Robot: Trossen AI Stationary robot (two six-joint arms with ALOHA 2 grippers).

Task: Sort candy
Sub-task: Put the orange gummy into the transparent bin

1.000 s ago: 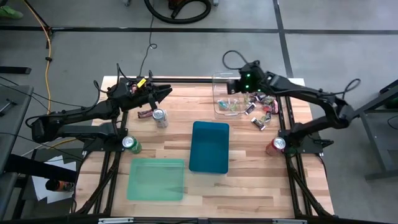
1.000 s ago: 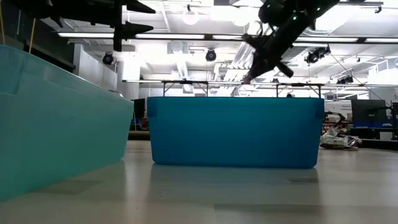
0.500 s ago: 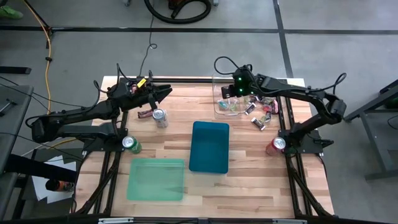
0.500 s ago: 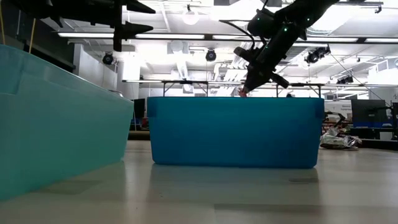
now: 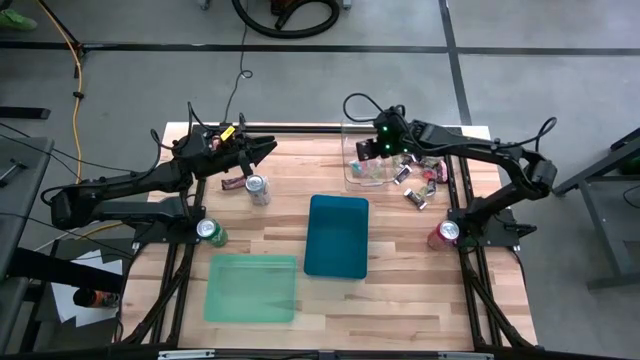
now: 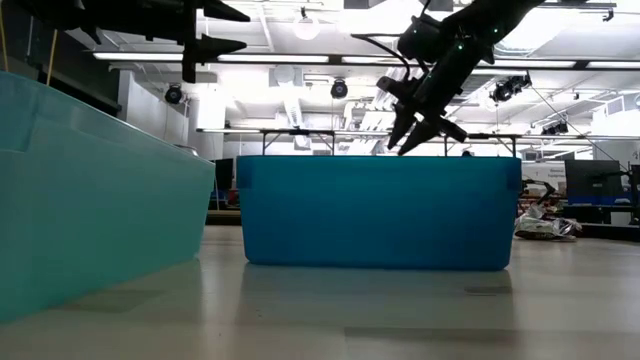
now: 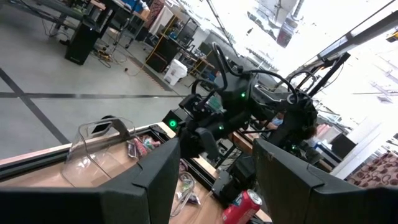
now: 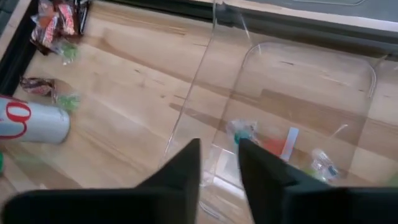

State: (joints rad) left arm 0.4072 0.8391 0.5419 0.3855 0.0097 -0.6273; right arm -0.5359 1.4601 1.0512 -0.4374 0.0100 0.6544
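Right gripper (image 5: 362, 152) held above the clear bin (image 5: 372, 152), nothing between its fingers.

The right gripper's fingers (image 8: 180, 171) were parted by a narrow gap and gripped nothing; it was poised over the clear bin at the table's (image 5: 400, 290) far side. A few small sweets (image 8: 261, 142) were seen inside that bin; more candy (image 5: 425, 180) lay loose on the wood just beside it. The left gripper (image 5: 268, 147) was held raised near a can (image 5: 257, 188), its fingers apart and empty. A blue bin (image 5: 336, 236) and a green bin (image 5: 251, 288) stood nearer the front.
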